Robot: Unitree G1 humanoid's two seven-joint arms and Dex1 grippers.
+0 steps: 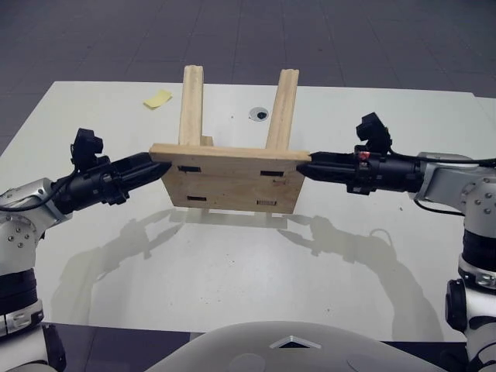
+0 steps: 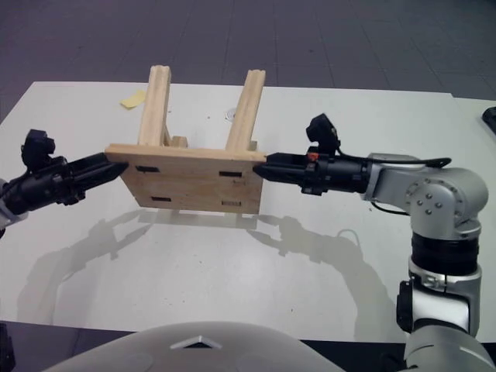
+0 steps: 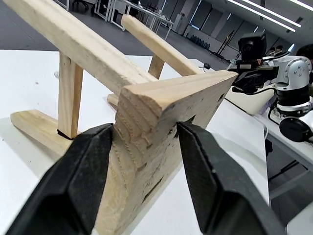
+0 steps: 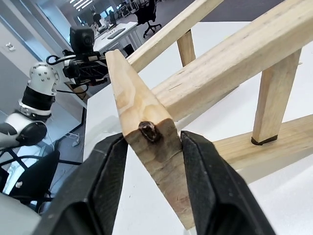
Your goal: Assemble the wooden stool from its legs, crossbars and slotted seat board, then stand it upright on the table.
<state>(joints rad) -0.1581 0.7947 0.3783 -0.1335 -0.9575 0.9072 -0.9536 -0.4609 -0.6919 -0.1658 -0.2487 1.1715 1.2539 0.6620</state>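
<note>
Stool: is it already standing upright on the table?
No, the stool is tipped on its side, legs pointing away, clamped by the left gripper and right gripper.

Assembled stool [image 1: 230, 177] on its side

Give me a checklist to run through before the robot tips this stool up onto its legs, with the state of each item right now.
1. Left gripper clamped on the seat board: ok, one finger on each face.
2. Right gripper clamped on the opposite end: ok.
3. Stool upright: not ok, it lies on its side on the table.
4. All legs fully seated in the board: cannot tell.
5. Yellow note clear of the stool: ok, it lies apart, to the left of the legs.
</note>
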